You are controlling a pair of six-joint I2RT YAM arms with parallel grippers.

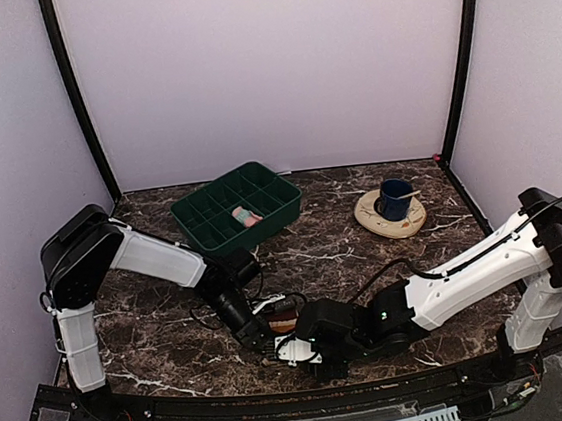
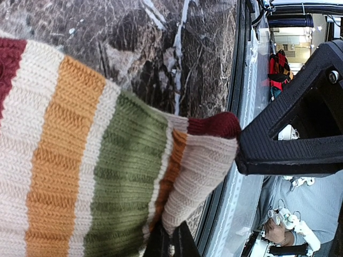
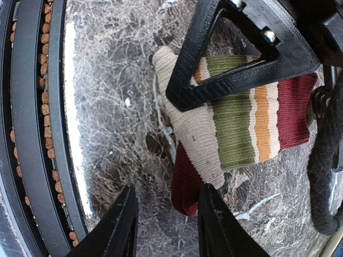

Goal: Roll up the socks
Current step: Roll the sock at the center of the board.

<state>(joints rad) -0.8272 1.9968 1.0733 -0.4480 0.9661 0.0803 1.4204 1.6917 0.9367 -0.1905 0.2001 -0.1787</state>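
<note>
From above, the left arm (image 1: 155,259) and right arm (image 1: 469,276) both reach to the near edge of the dark marble desk (image 1: 335,250). They meet over a striped sock (image 1: 285,322) lying there. A pink sock (image 1: 245,215) lies in one compartment of the green tray (image 1: 268,187) at the back, and a blue cup (image 1: 395,198) stands on a plate (image 1: 378,222) to its right.

On the left wrist view, the left jaws are closed tight, pinching a folded edge of the striped sock (image 2: 80,176), which is cream with orange, green and maroon bands.

On the right wrist view, the right jaws stand about half open and the sock's (image 3: 236,128) maroon end lies between them, just beside one finger
</note>
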